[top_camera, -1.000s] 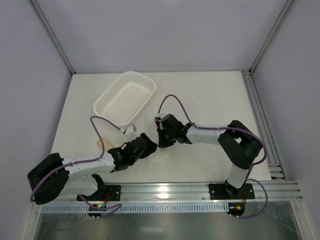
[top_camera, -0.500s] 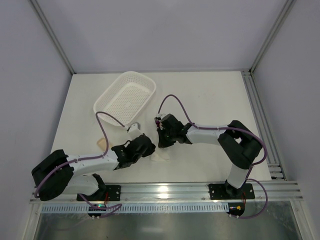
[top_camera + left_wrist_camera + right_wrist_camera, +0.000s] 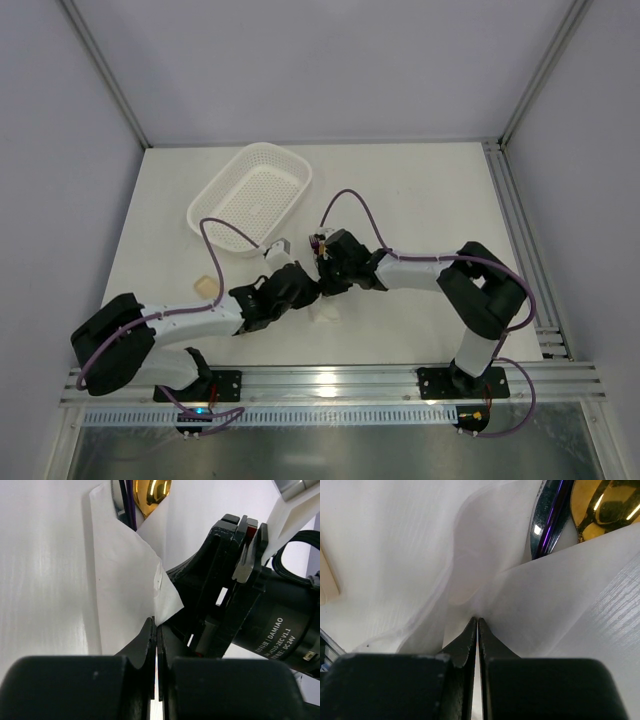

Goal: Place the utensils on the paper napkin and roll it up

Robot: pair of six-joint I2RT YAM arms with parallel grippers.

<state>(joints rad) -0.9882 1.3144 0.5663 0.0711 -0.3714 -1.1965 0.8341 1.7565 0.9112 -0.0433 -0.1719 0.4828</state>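
My left gripper point(image 3: 156, 630) is clamped on a corner of the thin white paper napkin point(image 3: 125, 575), and my right gripper point(image 3: 477, 625) on its fold. Beyond the tips the shiny gold-bowled spoon point(image 3: 152, 492) sticks out; I fear uneven pulling tears the paper or lets it slide out.

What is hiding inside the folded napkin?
A gold spoon bowl and a shiny purplish-silver utensil end poke out of the paper napkin. The fold covers their handles, so I cannot tell whether another utensil is inside.
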